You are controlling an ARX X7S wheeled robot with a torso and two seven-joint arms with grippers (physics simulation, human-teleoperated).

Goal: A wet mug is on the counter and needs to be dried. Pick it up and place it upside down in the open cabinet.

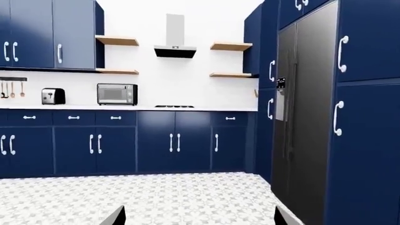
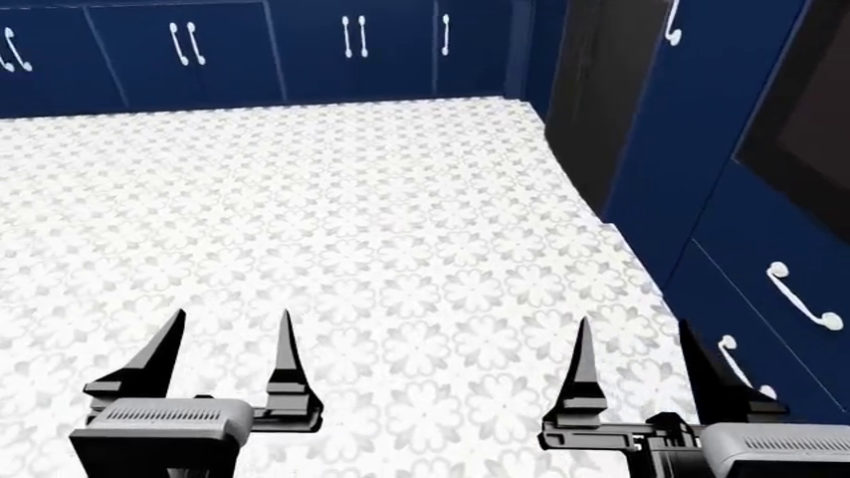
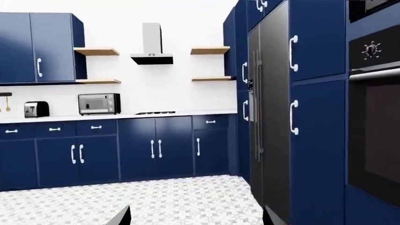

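Head view, floor: I look down on a white floral-patterned floor [image 2: 372,219] with navy cupboard doors [image 2: 266,50] along the far edge and down the right side.
Head view, left end effector [image 2: 229,349]: both dark pointed fingers stand apart over the floor, nothing between them, so it is open and empty.
Head view, right end effector [image 2: 644,363]: its two fingers are spread wide, the outer one against the navy drawers [image 2: 783,299]; open and empty.
Left wrist view, room: I see the far wall with a white countertop [image 1: 125,108] carrying a toaster [image 1: 53,96] and a microwave [image 1: 117,93], a cooktop [image 1: 174,106] under a range hood [image 1: 175,47], and a dark fridge [image 1: 300,117] close by.
Left wrist view, fingers: only two dark fingertips [image 1: 114,216] show, set well apart.
Right wrist view, room: the same wall, with the fridge [image 3: 269,108] beside a wall oven [image 3: 375,122].
Mug: I cannot find it in any view.
Open cabinet: not visible either.
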